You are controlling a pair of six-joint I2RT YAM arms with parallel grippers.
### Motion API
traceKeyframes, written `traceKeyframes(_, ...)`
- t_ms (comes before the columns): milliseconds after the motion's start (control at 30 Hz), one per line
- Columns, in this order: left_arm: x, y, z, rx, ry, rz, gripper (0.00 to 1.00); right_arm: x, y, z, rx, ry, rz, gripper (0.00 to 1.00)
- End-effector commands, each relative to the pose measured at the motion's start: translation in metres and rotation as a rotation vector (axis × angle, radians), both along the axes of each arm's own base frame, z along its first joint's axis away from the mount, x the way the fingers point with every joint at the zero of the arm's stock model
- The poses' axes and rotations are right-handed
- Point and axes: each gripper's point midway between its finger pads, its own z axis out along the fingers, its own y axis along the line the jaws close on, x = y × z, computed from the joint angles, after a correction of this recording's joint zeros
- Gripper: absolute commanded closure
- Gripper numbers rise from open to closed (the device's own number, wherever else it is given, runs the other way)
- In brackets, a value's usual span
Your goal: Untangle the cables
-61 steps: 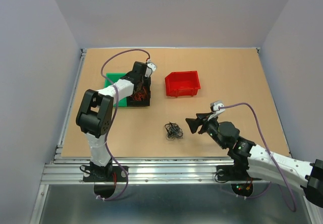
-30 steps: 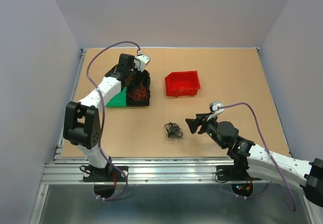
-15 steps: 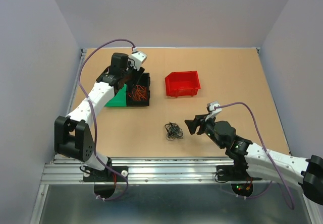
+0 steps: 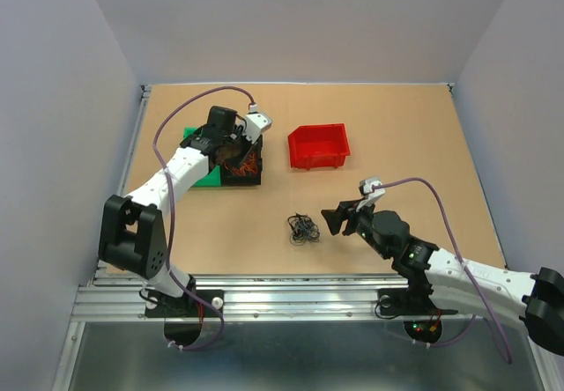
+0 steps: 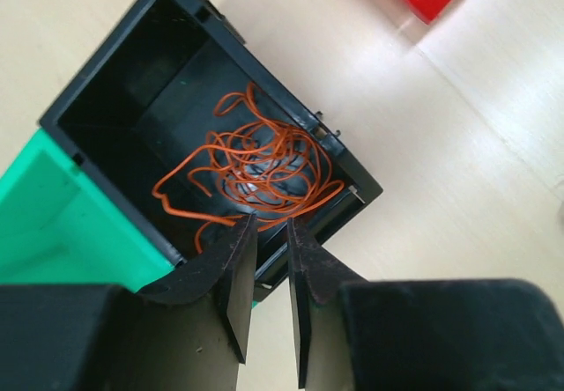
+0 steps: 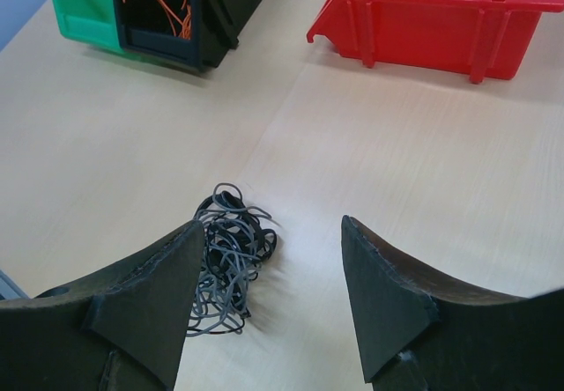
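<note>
A small knot of black and grey cables [image 4: 303, 228] lies on the table; it also shows in the right wrist view [image 6: 227, 254]. My right gripper [image 4: 333, 217] is open and empty, just right of the knot; in its own view [image 6: 271, 225] the knot sits by the left finger. Loose orange cables [image 5: 256, 166] lie inside the black bin [image 5: 106, 65]. My left gripper [image 5: 271, 224] hovers over that bin's front wall, jaws a narrow gap apart, holding nothing. From above it [image 4: 233, 151] covers part of the black bin [image 4: 248, 178].
A green bin [image 4: 204, 177] stands against the black bin's left side. A red bin [image 4: 318, 146] stands right of them, at the table's middle back. A metal rail [image 4: 282, 298] runs along the near edge.
My left arm rose and shifted a little, staying over the black bin; the orange cables stay inside. My right gripper barely moved.
</note>
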Motion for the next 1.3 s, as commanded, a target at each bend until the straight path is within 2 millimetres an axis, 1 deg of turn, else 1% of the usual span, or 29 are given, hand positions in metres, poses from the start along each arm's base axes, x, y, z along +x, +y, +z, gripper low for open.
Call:
traceKeyframes(0, 0.001, -0.010, -0.003, -0.017, 0.013, -0.051, 0.69, 0.006, 0.011, 0.038, 0.093, -0.063, 0.004, 0.31)
traceKeyframes(100, 0.008, -0.012, -0.013, -0.014, 0.027, -0.047, 0.69, 0.005, 0.011, 0.039, 0.095, -0.064, 0.007, 0.31)
traceKeyframes(133, 0.011, -0.010, -0.023, 0.001, 0.049, -0.038, 0.69, 0.005, 0.011, 0.039, 0.096, -0.065, 0.007, 0.31)
traceKeyframes(200, 0.019, -0.011, -0.029, 0.011, 0.048, -0.023, 0.69, 0.005, 0.010, 0.038, 0.096, -0.064, 0.008, 0.31)
traceKeyframes(233, 0.023, -0.008, -0.041, 0.029, 0.067, -0.006, 0.69, 0.005, 0.010, 0.039, 0.097, -0.065, 0.008, 0.31)
traceKeyframes(267, 0.027, -0.008, -0.046, 0.034, 0.070, 0.001, 0.69, 0.004, 0.010, 0.039, 0.099, -0.066, 0.008, 0.31)
traceKeyframes(300, 0.035, -0.008, -0.045, 0.032, 0.060, 0.012, 0.69, 0.005, 0.010, 0.040, 0.100, -0.067, 0.007, 0.31)
traceKeyframes(333, 0.040, -0.004, -0.060, 0.047, 0.089, 0.029, 0.69, 0.005, 0.009, 0.039, 0.100, -0.067, 0.005, 0.31)
traceKeyframes(367, 0.045, -0.001, -0.066, 0.056, 0.097, 0.045, 0.69, 0.004, 0.009, 0.039, 0.100, -0.067, 0.007, 0.31)
traceKeyframes(400, 0.052, -0.001, -0.077, 0.062, 0.118, 0.053, 0.69, 0.004, 0.009, 0.039, 0.101, -0.068, 0.007, 0.31)
traceKeyframes(467, 0.064, 0.004, -0.082, 0.068, 0.118, 0.080, 0.69, 0.004, 0.009, 0.040, 0.102, -0.071, 0.009, 0.31)
traceKeyframes(567, 0.069, 0.009, -0.101, 0.090, 0.146, 0.103, 0.70, 0.003, 0.008, 0.041, 0.107, -0.075, 0.006, 0.31)
traceKeyframes(633, 0.070, 0.011, -0.109, 0.100, 0.153, 0.119, 0.70, 0.003, 0.007, 0.042, 0.108, -0.077, 0.007, 0.31)
traceKeyframes(733, 0.071, 0.014, -0.111, 0.108, 0.149, 0.134, 0.71, 0.003, 0.007, 0.043, 0.111, -0.081, 0.008, 0.31)
traceKeyframes(800, 0.074, 0.016, -0.106, 0.101, 0.126, 0.148, 0.71, 0.002, 0.007, 0.042, 0.111, -0.080, 0.012, 0.31)
traceKeyframes(833, 0.076, 0.016, -0.095, 0.084, 0.102, 0.154, 0.71, 0.002, 0.007, 0.042, 0.109, -0.078, 0.014, 0.31)
traceKeyframes(900, 0.077, 0.017, -0.083, 0.066, 0.072, 0.162, 0.71, 0.002, 0.007, 0.038, 0.096, -0.069, 0.012, 0.31)
traceKeyframes(933, 0.078, 0.015, -0.066, 0.043, 0.039, 0.163, 0.70, 0.003, 0.009, 0.036, 0.086, -0.056, 0.013, 0.31)
traceKeyframes(967, 0.077, 0.014, -0.059, 0.031, 0.025, 0.161, 0.69, 0.003, 0.010, 0.034, 0.073, -0.046, 0.014, 0.28)
traceKeyframes(1000, 0.076, 0.014, -0.051, 0.019, 0.012, 0.161, 0.64, 0.004, 0.011, 0.031, 0.060, -0.031, 0.014, 0.24)
traceKeyframes(1033, 0.075, 0.013, -0.043, 0.008, -0.003, 0.158, 0.60, 0.004, 0.012, 0.024, 0.034, -0.008, 0.013, 0.22)
traceKeyframes(1067, 0.074, 0.012, -0.026, -0.014, -0.035, 0.158, 0.55, 0.006, 0.015, 0.022, 0.017, 0.005, 0.013, 0.22)
traceKeyframes(1100, 0.072, 0.012, -0.018, -0.023, -0.050, 0.155, 0.46, 0.007, 0.017, 0.018, 0.003, 0.018, 0.017, 0.23)
traceKeyframes(1133, 0.070, 0.011, 0.000, -0.042, -0.083, 0.149, 0.42, 0.007, 0.020, 0.015, -0.009, 0.027, 0.028, 0.28)
traceKeyframes(1167, 0.068, 0.011, 0.006, -0.051, -0.095, 0.147, 0.38, 0.006, 0.027, 0.010, -0.029, 0.046, 0.055, 0.30)
traceKeyframes(1200, 0.067, 0.010, 0.021, -0.064, -0.122, 0.142, 0.36, 0.006, 0.032, 0.008, -0.041, 0.052, 0.074, 0.33)
traceKeyframes(1233, 0.064, 0.008, 0.027, -0.076, -0.123, 0.130, 0.34, 0.003, 0.041, 0.000, -0.063, 0.080, 0.121, 0.33)
traceKeyframes(1267, 0.063, 0.006, 0.030, -0.084, -0.127, 0.121, 0.33, 0.001, 0.047, 0.005, -0.056, 0.073, 0.150, 0.34)
